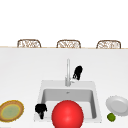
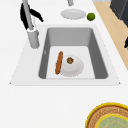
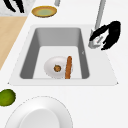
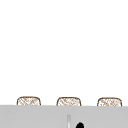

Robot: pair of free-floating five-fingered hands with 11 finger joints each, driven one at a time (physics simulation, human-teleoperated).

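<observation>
There were two black hands: the right hand point(image 1: 77, 72) beside the single faucet point(image 1: 67, 72), and the left hand point(image 1: 41, 109) at the front left corner of the one sink point(image 1: 97, 100). Three woven chairs point(image 1: 29, 43) stood in a row behind the surface. One red ball point(image 1: 67, 114) sat at the front. Inside the basin lay one white bowl point(image 2: 75, 67), one small brown item point(image 2: 70, 60) in it, and one long brown stick point(image 2: 59, 62). On the surface I counted one white plate point(image 1: 117, 105), one green lime point(image 1: 111, 116), and one yellow-rimmed plate point(image 1: 11, 110).
</observation>
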